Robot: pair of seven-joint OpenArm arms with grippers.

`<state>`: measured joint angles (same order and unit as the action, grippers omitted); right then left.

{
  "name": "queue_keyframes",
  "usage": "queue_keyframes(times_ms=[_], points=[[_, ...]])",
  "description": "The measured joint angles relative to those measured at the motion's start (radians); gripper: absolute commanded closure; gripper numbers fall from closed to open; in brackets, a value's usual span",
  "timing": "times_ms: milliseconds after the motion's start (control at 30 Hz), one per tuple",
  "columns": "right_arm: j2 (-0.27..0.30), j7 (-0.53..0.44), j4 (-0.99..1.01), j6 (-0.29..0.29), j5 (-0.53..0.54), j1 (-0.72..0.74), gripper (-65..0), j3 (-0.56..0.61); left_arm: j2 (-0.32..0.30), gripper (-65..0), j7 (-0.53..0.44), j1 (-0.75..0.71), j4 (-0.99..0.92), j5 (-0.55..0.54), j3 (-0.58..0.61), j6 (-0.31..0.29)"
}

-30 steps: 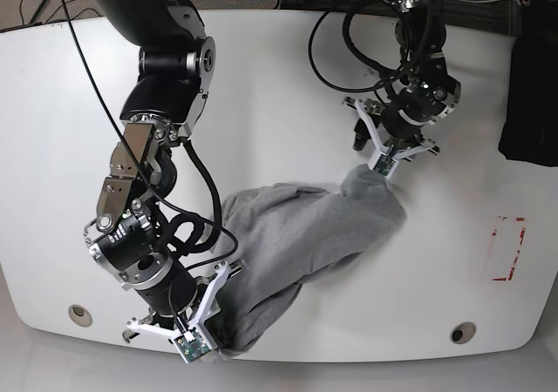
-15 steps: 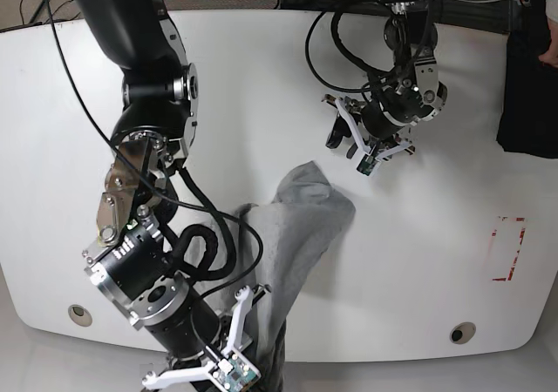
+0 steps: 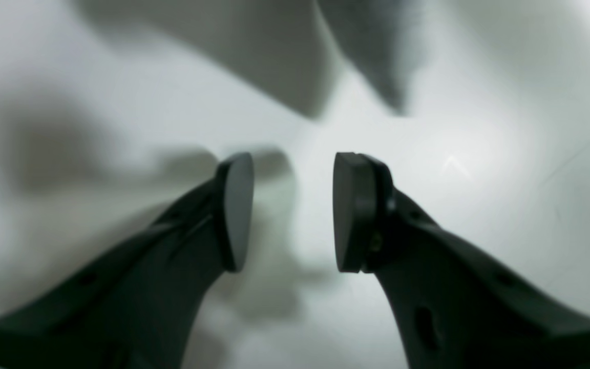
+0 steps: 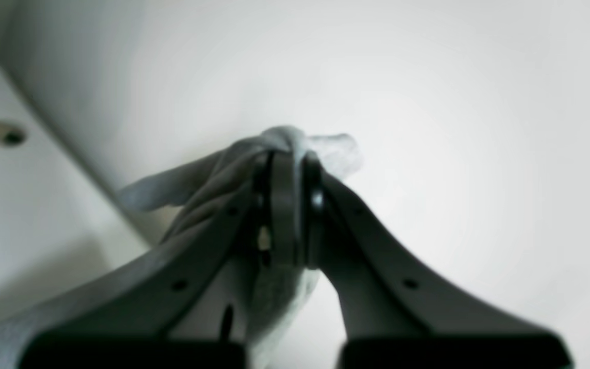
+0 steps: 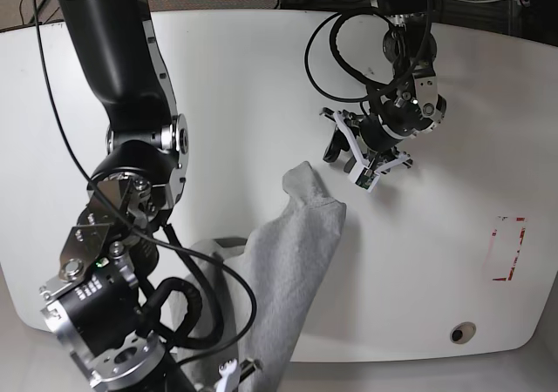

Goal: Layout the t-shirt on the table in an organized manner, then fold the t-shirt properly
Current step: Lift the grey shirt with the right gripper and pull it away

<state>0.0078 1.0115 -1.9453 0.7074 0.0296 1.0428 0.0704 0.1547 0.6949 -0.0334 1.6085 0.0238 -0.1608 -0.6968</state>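
The grey t-shirt [image 5: 296,244] hangs in a long crumpled strip from my raised right gripper, over the white table [image 5: 261,78]. My right gripper [image 4: 286,205] is shut on a bunched fold of the t-shirt [image 4: 295,141]. In the base view this gripper is almost hidden at the bottom. My left gripper [image 5: 338,152] hovers just above and right of the shirt's far end, not touching it. The left wrist view shows the left gripper [image 3: 292,210] open with nothing between its pads, over bare table.
A red-outlined rectangle mark [image 5: 508,248] sits near the table's right edge. One grommet hole [image 5: 462,332] is at the front right. Black cables [image 5: 336,43] loop above the left arm. The bulky right arm [image 5: 131,148] covers the table's left side.
The right gripper has lifted the t-shirt higher above the table. The left gripper has stayed part open and moved only a little.
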Motion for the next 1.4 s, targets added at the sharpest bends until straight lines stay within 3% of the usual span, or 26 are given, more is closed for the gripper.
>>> queue_keyframes(times_ms=[400, 567, 1067, 1300, 1400], points=[[0.000, -0.004, 0.105, 0.000, 0.000, 0.179, 0.0, 0.001, 0.000, -24.2, 0.000, 0.048, -0.001, -0.004, 0.000, 0.000], [0.000, -0.008, 0.134, 0.000, 0.000, 0.215, 0.0, 0.001, 0.000, -24.2, 0.002, 0.062, -0.001, -0.055, 0.000, 0.000], [0.000, -0.006, 0.167, 0.000, 0.000, 0.163, 0.0, 0.001, 0.000, -24.2, 0.068, 0.058, 0.002, -0.220, 0.000, 0.000], [0.000, -0.004, 0.167, 0.000, 0.000, 0.106, 0.0, 0.001, 0.000, -24.2, 0.032, 0.058, 0.003, -0.216, -0.001, 0.002], [0.000, -0.004, 0.166, 0.001, 0.000, 0.097, 0.0, 0.000, 0.000, -24.2, 0.008, 0.059, 0.002, -0.200, -0.001, 0.031]])
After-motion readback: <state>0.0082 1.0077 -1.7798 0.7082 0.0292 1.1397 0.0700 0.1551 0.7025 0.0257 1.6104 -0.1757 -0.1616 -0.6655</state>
